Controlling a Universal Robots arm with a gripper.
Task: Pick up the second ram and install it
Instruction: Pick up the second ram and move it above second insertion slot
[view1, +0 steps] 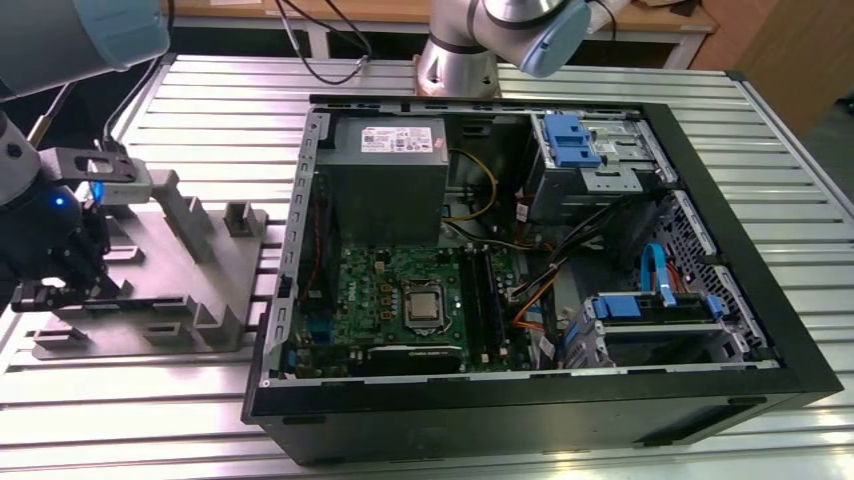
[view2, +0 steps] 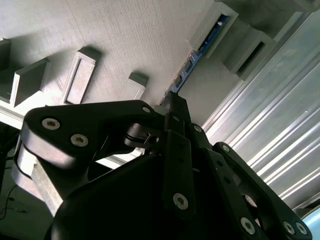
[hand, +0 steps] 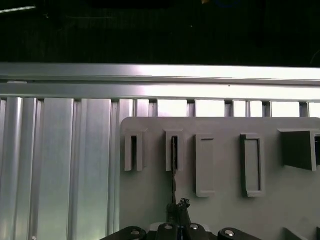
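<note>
**Colleague:** First wrist view, what did you have?

**Me:** My gripper (hand: 179, 207) was pinched shut on the second ram (hand: 174, 162), which stood on edge in a slot of the grey holder (hand: 220, 200). Slot walls flanked it. The open computer case (view1: 534, 400) sat just beside the holder on the ribbed table (view1: 200, 110).

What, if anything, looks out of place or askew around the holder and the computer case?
Nothing stands out. The second ram stands on edge, straight in its slot of the grey holder, with the gripper near the middle of it. The open computer case lies flat on the table.
</note>
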